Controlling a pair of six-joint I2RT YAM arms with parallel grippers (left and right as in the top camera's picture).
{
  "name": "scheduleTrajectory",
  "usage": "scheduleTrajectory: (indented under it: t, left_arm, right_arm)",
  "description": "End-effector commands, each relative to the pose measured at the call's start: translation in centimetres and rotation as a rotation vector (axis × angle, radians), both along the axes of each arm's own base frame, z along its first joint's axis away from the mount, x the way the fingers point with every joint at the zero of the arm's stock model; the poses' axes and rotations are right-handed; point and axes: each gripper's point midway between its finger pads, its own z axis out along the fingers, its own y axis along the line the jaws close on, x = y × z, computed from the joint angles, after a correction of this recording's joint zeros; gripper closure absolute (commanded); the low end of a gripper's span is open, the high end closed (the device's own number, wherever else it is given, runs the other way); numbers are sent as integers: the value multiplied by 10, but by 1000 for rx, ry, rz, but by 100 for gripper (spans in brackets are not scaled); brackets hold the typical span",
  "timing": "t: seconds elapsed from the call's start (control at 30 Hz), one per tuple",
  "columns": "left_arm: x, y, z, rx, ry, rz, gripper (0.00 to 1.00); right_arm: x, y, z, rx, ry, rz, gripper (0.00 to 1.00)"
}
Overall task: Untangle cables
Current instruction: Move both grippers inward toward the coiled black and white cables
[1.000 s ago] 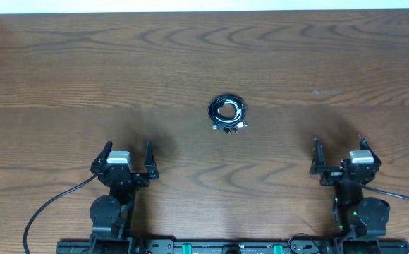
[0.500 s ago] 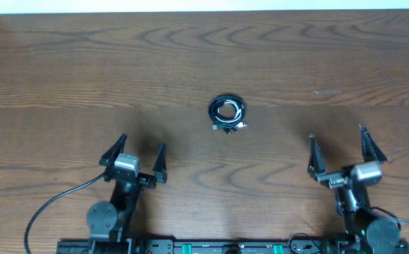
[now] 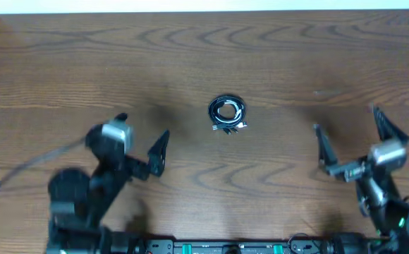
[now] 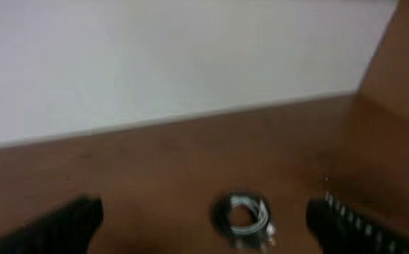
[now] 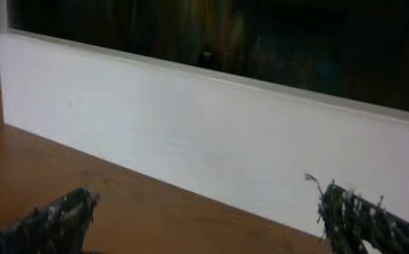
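Cables (image 3: 227,114) sit bunched in one small coil, black loops round a white strand, plug ends (image 3: 234,128) poking out at the lower side. They lie mid desk (image 3: 190,56), well apart from both arms. Nothing is separated, so the task looks unstarted. Left end effector (image 3: 141,136) is front left, fingers spread wide, empty. Right end effector (image 3: 356,137) is front right, also spread wide, empty. Both are likely held apart so either can come down around a strand. Overhead gives the layout and gaps, but the left arm is blurred there. Left wrist view puts the cables (image 4: 245,215) nearer its right fingertip, so that arm isn't lined up yet. Right wrist view shows only a white wall (image 5: 190,134) and desk, no cables.
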Motion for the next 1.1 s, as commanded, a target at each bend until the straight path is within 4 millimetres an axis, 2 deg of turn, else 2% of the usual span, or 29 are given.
scheduleTrajectory:
  t: [0.0,0.07,0.23,0.33,0.4,0.43,0.57,0.6,0.63,0.67,0.77,0.83,1.07]
  left_arm:
    - [19,-10,-5,39,268,-62,2]
    - [26,-15,-10,58,388,-99,2]
    - [33,-52,-5,-93,572,-313,2]
    - [50,-51,-15,-103,596,-292,2]
    - [64,-43,-28,-121,655,-202,2]
    - [69,-39,-35,-134,689,-156,2]
    - [80,-33,-67,-141,822,-89,2]
    - [82,-31,-81,-129,888,-68,2]
    - [84,-27,-91,-102,934,-33,2]
    - [86,-22,-98,-69,974,4,2]
    - [87,-8,-119,82,1091,99,2]
    - [93,-5,-129,150,1120,139,2]
    - [117,-14,-163,140,1167,150,2]
  right_arm:
    - [28,7,0,-53,228,38,1]
    - [36,21,-8,-99,361,132,1]
    - [58,59,-17,-90,590,422,1]
    - [66,82,-25,83,737,595,1]
    - [66,88,-45,167,865,653,1]
    - [72,91,-48,171,866,682,1]
    - [94,96,-85,214,1011,612,6]
    - [106,93,-105,226,1093,487,10]
    - [114,88,-119,247,1160,373,20]
    - [116,89,-127,221,1186,335,25]
    - [117,96,-144,118,1269,266,13]
    - [124,100,-151,71,1301,225,1]
    - [146,117,-177,102,1350,188,1]
